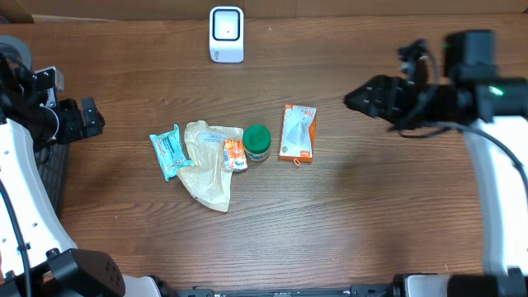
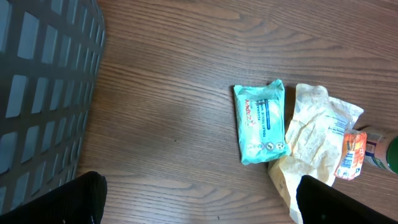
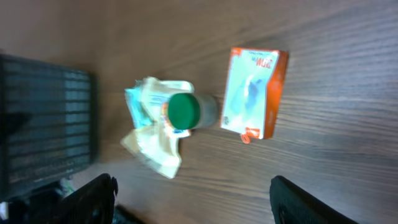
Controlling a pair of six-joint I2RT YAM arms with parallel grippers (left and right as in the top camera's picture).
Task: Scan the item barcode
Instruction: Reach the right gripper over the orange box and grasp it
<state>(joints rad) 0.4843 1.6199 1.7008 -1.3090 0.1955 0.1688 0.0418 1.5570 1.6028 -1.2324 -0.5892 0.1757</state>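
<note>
Looks like the reach step: left hand and right hand both spread wide, empty. Next, drop the right one onto the box, lying on the surface by the jar, then show its barcode to the scanner.

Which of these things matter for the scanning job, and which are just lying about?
For the job:
- white scanner
- items that could be scanned: orange box, green-lidded jar, small orange packet, teal wipes pack

Lying about, as far as I can tell:
- crumpled paper bag
- dark basket
</note>
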